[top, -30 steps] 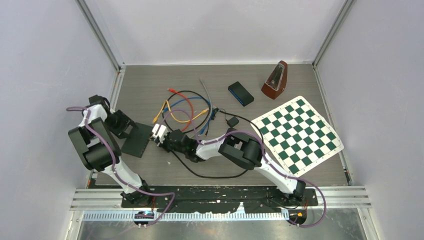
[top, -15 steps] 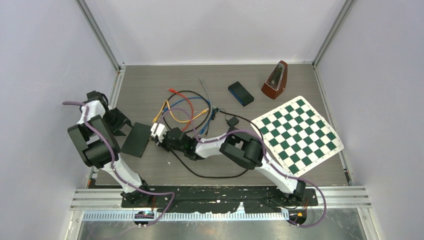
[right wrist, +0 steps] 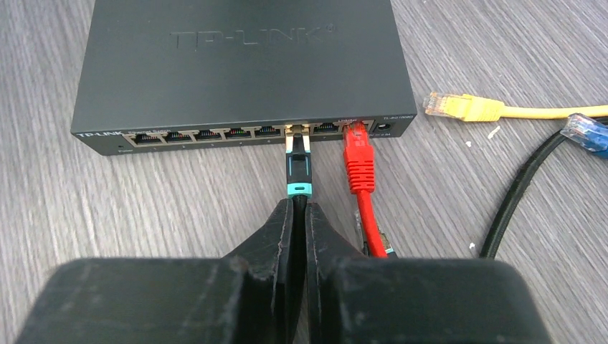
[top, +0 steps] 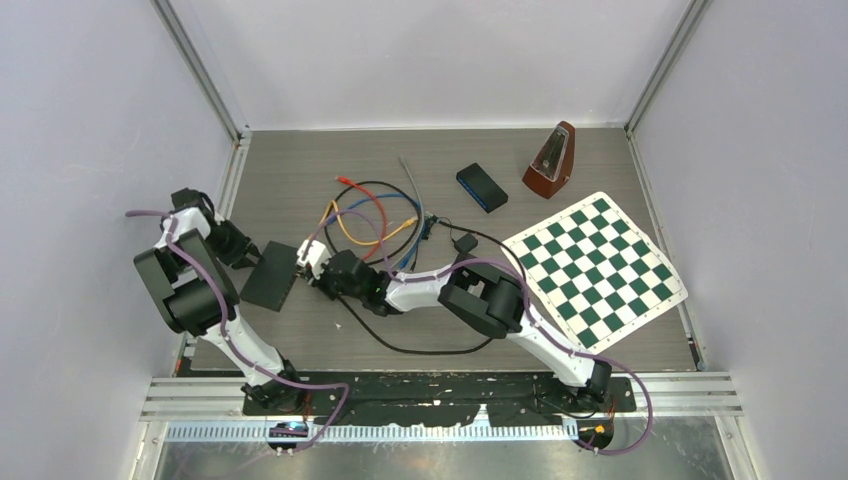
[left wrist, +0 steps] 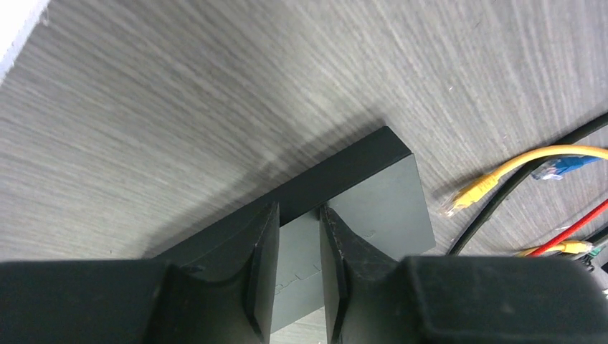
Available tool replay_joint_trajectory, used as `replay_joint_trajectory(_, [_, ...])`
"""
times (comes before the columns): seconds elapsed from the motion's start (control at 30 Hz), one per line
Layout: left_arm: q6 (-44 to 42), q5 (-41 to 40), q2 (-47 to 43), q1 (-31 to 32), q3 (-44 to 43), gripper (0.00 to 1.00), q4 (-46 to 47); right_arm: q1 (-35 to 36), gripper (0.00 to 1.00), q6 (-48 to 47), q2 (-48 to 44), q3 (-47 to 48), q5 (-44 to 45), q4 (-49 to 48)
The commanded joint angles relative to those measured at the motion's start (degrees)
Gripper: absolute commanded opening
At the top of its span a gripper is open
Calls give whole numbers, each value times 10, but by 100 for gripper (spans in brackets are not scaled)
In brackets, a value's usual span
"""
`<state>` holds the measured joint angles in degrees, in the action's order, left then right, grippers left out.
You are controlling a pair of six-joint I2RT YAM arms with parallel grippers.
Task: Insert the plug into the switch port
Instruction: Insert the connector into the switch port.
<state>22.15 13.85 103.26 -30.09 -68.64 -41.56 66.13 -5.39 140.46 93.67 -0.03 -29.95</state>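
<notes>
The black TP-LINK switch (right wrist: 244,64) lies on the table, its port row facing my right gripper; it also shows in the top view (top: 270,276). My right gripper (right wrist: 300,208) is shut on the cable just behind a black-and-teal plug (right wrist: 298,168), whose clear tip sits in the mouth of a port (right wrist: 297,131); I cannot tell how deep. A red plug (right wrist: 357,154) sits two ports to its right. My left gripper (left wrist: 297,211) rests at the switch's back edge (left wrist: 373,186), jaws a narrow gap apart, holding nothing.
Loose yellow (right wrist: 462,107) and blue (right wrist: 588,132) plugs and a black cable (right wrist: 516,201) lie right of the switch. Behind, a cable tangle (top: 370,215), a dark box (top: 482,187), a metronome (top: 550,160) and a chessboard (top: 595,268).
My right gripper has barely moved, with the plug at the switch. The switch has slid slightly left. My left gripper has shifted only slightly at the switch's back edge.
</notes>
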Motion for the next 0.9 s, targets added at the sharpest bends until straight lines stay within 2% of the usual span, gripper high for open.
replay_joint_trajectory(0.0, [13,119,5,14,32,25,-61,6,5,37,19,74,11,-38])
replay_joint_trajectory(0.2, [13,168,5,15,56,14,-48,5,5,13,39,84,-36,-76])
replay_joint_trajectory(0.63, [25,218,5,20,107,8,-18,-2,5,-3,74,155,-29,-55])
replay_joint_trajectory(0.73, [17,205,-1,17,98,5,-31,-4,5,-8,78,162,-28,-48])
replay_joint_trajectory(0.8, [28,190,-39,0,81,6,-36,-4,5,-15,74,160,-32,-40])
replay_joint_trajectory(0.87, [60,187,-85,-16,62,14,-24,-4,8,-17,64,146,-30,-39])
